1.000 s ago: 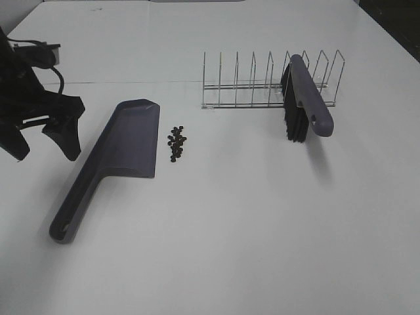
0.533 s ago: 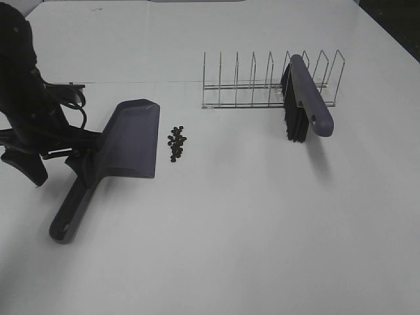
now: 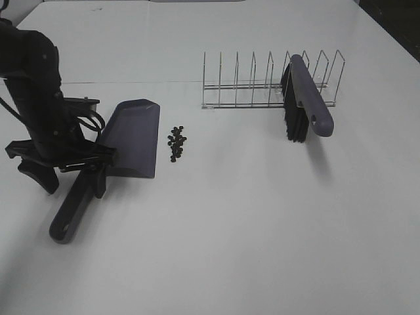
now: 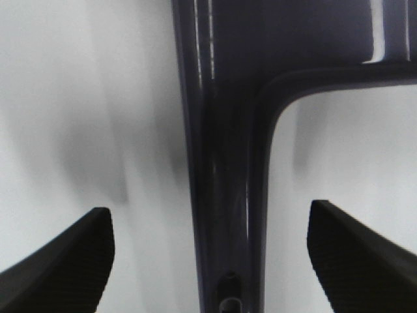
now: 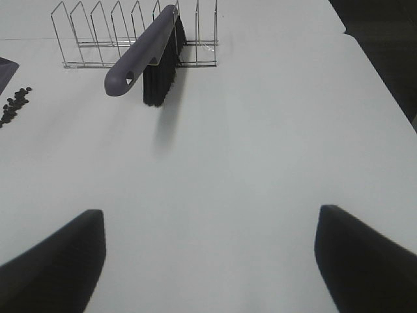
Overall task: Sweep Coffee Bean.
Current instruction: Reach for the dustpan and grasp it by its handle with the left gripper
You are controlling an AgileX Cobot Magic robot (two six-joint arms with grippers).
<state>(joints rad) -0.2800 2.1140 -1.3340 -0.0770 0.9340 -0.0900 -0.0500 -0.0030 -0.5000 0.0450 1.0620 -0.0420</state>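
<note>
So the left gripper (image 3: 69,178) has slid over the dustpan (image 3: 134,141) handle, jaws wide either side; right gripper (image 5: 208,222) wide too.

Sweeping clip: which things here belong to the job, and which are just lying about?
For the job:
coffee beans
dustpan, flat beside the beans
brush
left end effector, open astride the dustpan handle

Lying about:
wire rack, though the brush leans in it
</note>
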